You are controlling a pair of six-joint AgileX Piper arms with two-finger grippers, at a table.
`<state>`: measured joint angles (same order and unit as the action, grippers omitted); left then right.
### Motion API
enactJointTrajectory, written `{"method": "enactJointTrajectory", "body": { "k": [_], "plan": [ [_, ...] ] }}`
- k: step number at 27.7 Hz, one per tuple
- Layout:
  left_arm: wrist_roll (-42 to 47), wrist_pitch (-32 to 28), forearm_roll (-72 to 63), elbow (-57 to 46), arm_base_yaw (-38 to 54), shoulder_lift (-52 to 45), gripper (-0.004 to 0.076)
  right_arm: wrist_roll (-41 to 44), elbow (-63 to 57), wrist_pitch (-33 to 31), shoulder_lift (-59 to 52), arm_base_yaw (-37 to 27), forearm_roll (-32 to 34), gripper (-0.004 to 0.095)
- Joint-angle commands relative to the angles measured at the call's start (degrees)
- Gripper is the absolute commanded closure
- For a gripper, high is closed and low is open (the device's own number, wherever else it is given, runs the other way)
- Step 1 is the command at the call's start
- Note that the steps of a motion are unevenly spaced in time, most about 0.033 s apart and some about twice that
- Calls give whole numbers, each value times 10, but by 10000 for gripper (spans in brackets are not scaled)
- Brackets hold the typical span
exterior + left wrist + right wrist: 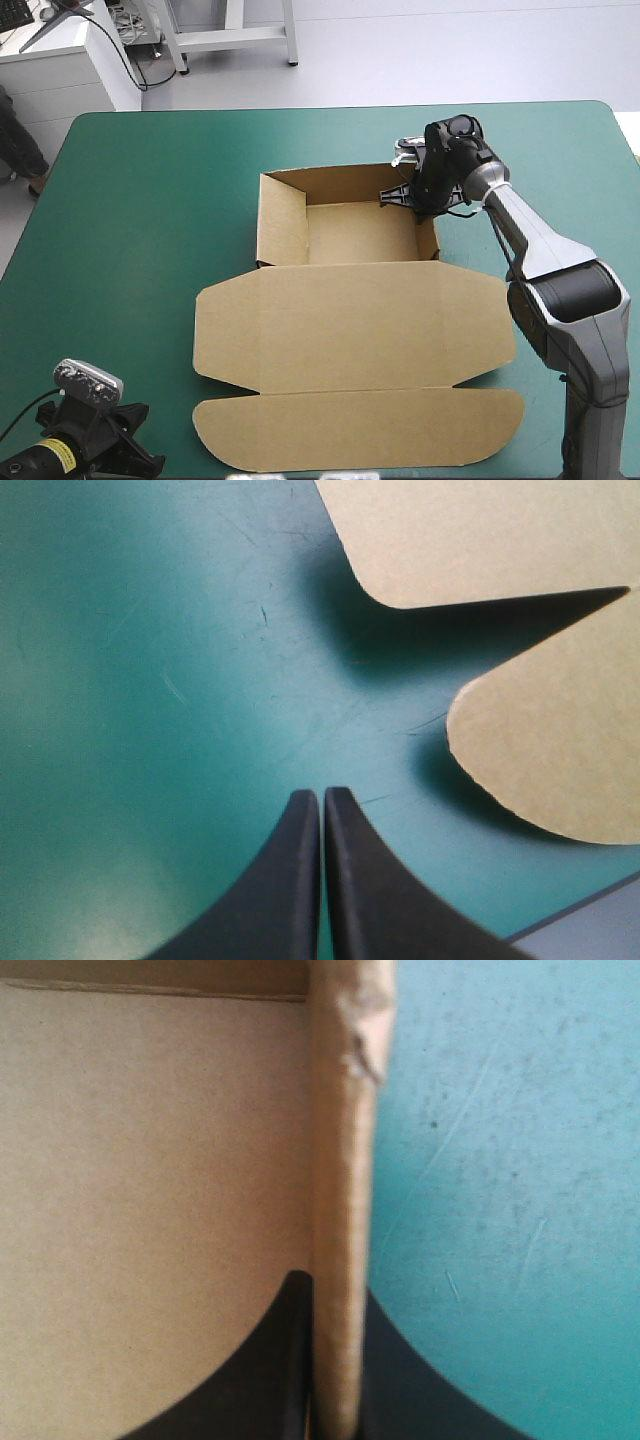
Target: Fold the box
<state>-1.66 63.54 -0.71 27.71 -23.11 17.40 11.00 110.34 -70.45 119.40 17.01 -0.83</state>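
Teal-green cover spreads over the desk [130, 200], and the brown box [350, 320] sits at the centre of the high view as an open tray with its lid lying flat toward the lower edge of the frame. The tray part fills the upper middle, its left, far and right walls raised. The lid ends in a long strip with rounded corners at the lower centre. At the tray's upper right corner the right tool [408, 195] comes down from the arm entering at the right and pinches the right wall. In the right wrist view its 2 black fingers [270, 1360] stand all but together on the upright board, tray floor on one side and bare cover on the other. The left tool [321, 798], at the lower left of the high view, hangs over bare cover, its 2 fingers pressed together on nothing, with 2 rounded lid corners ahead and to one side, not touching it.
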Motion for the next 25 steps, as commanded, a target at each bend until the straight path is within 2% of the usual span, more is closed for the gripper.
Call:
{"method": "enactJointTrajectory", "body": {
  "k": [1,4,11,20,25],
  "plan": [
    [7,-27,-1,14,-2,6,732,-10,13,-12,-38,-1,-5,912],
    [10,-27,-1,14,-2,6,732,-22,13,-12,-62,-6,46,912],
    [10,-27,-1,14,-2,6,732,-50,13,-13,-120,-81,61,912],
    [10,-27,-1,14,-2,6,732,-98,6,-13,-159,-261,62,912],
    [10,-27,-1,14,-2,6,732,-99,-1,-12,-158,-370,8,912]
  ]
}}
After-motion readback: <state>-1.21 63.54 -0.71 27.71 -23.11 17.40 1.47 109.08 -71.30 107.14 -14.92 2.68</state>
